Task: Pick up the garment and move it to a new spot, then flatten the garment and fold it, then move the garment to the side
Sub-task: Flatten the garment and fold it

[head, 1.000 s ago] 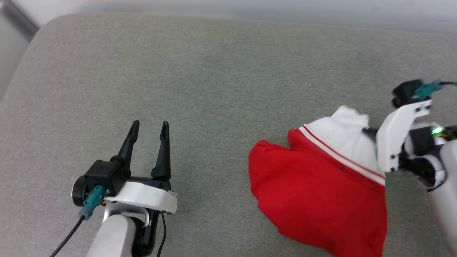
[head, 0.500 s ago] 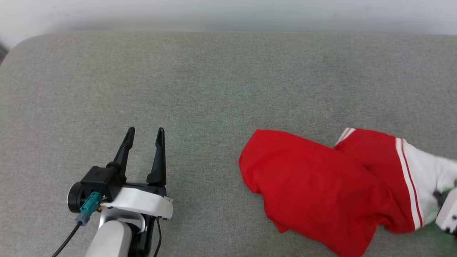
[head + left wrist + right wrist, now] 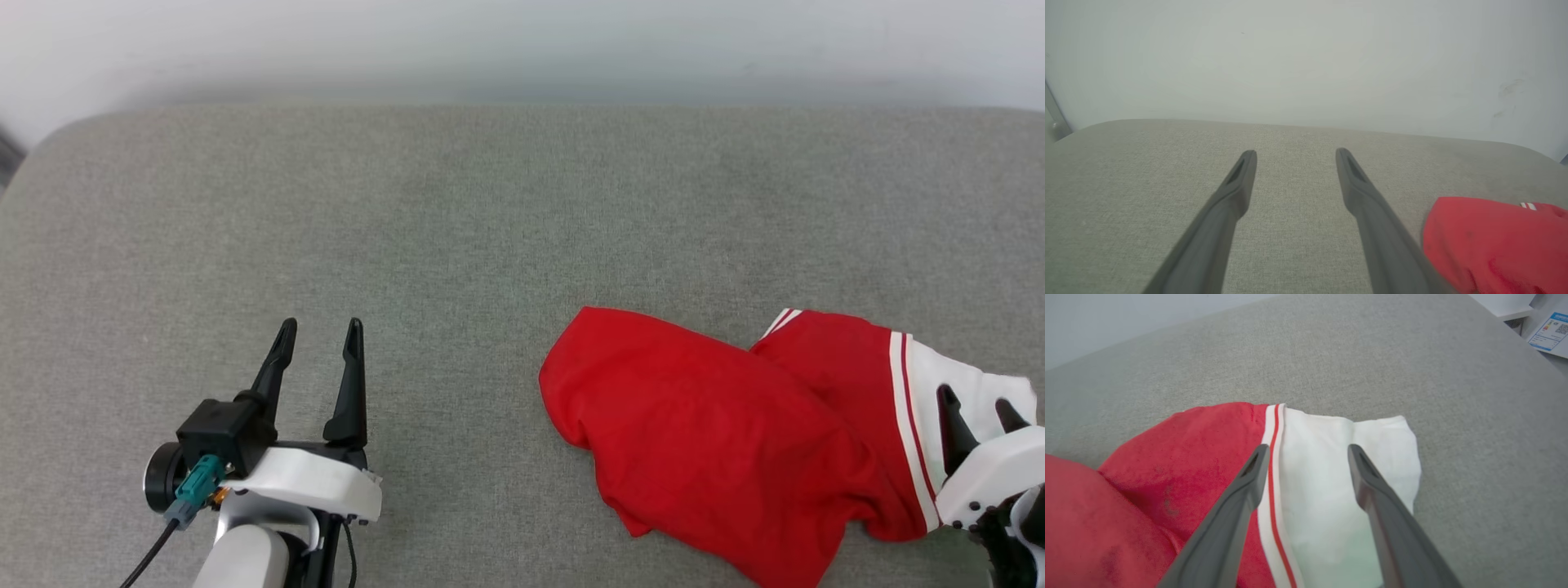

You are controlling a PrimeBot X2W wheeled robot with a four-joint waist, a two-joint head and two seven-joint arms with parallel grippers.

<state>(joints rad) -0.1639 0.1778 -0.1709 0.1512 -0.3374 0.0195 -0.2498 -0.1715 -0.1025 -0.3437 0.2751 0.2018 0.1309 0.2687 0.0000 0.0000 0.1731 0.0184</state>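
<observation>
The garment [image 3: 718,441] lies crumpled on the grey cushion at the right, red body toward the middle and a white sleeve [image 3: 1327,486] with red-white stripes at its right end. My right gripper [image 3: 978,404] stands open over that white sleeve, its two dark fingers [image 3: 1241,498] spread apart above the cloth with nothing pinched between them. My left gripper [image 3: 318,335] is open too, hovering over bare cushion well left of the garment, whose red edge [image 3: 1490,241] shows at the lower right of the left wrist view.
The grey cushion [image 3: 457,229] stretches wide to the left and back of the garment, ending at a pale wall [image 3: 522,49]. In the right wrist view a paper label [image 3: 1549,332] lies beyond the cushion's far right corner.
My right gripper has lowered the garment onto the cushion and opened, letting the white sleeve go. The head camera has tilted, shifting the whole picture. The left gripper has stayed open.
</observation>
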